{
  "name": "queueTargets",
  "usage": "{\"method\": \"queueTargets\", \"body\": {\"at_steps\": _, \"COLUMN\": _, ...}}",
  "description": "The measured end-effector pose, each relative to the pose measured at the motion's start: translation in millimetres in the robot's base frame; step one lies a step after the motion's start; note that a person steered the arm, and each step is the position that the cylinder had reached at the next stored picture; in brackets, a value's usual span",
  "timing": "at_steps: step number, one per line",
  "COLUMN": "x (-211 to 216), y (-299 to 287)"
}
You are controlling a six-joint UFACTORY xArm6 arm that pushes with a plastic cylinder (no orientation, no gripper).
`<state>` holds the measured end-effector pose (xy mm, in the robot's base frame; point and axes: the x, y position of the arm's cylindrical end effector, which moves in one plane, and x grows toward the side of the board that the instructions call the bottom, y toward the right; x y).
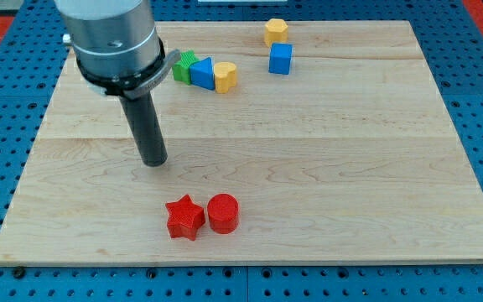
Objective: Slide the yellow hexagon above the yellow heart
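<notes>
Yellow hexagon (276, 31) sits at the board's top edge, up and right of the yellow heart (225, 76), while my tip (154, 163) rests bare on open wood, touching nothing, well down-left of both.

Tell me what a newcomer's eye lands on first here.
First, the big grey arm at the view's upper left, its dark rod ending in my tip on bare wood, touching no block. Next, the red star and red cylinder side by side near the view's bottom, then the coloured cluster around the yellow heart at the top.
</notes>
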<state>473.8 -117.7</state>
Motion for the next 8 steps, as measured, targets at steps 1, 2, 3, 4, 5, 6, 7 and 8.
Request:
{"method": "queueTargets", "body": {"at_steps": 1, "x": -22.0, "y": 13.9}}
{"method": "queueTargets", "body": {"at_steps": 2, "x": -51.1, "y": 78.0}}
{"method": "queueTargets", "body": {"at_steps": 3, "x": -53.8, "y": 165.6}}
{"method": "queueTargets", "body": {"at_steps": 4, "x": -70.5, "y": 272.0}}
{"method": "queueTargets", "body": {"at_steps": 5, "x": -113.8, "y": 364.5}}
{"method": "queueTargets", "body": {"at_steps": 6, "x": -164.2, "y": 428.6}}
{"method": "queueTargets", "body": {"at_steps": 7, "x": -212.8, "y": 450.4}}
{"method": "queueTargets", "body": {"at_steps": 8, "x": -252.2, "y": 390.4}}
